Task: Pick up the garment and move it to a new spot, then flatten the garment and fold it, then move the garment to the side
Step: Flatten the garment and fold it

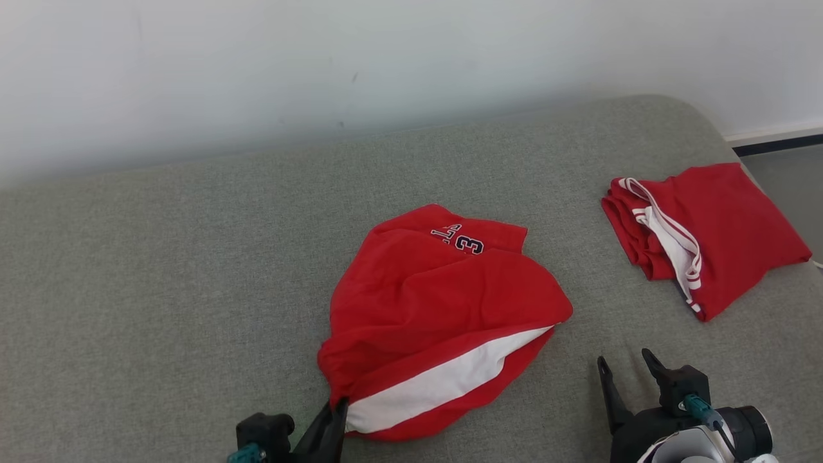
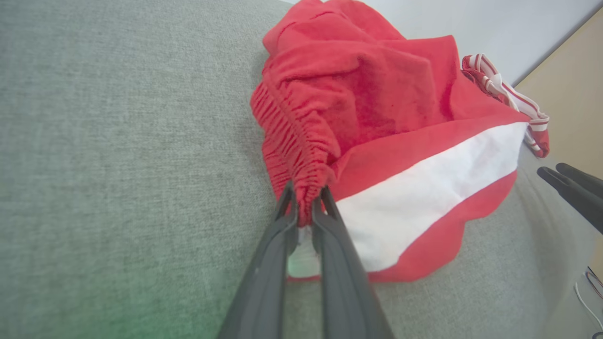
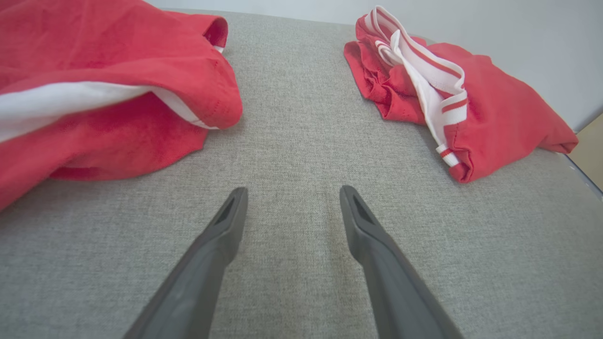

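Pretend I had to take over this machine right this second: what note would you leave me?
Left gripper: shut on the gathered waistband of the red shorts, at their near left corner.
Right gripper: open, holding nothing, over the bare grey cushion.
Things: the shorts lie crumpled mid-cushion, white stripe showing. A second red garment lies bunched at the far right.
Done: the grip is taken.
Left: lift and move the shorts, flatten, fold, set them aside.
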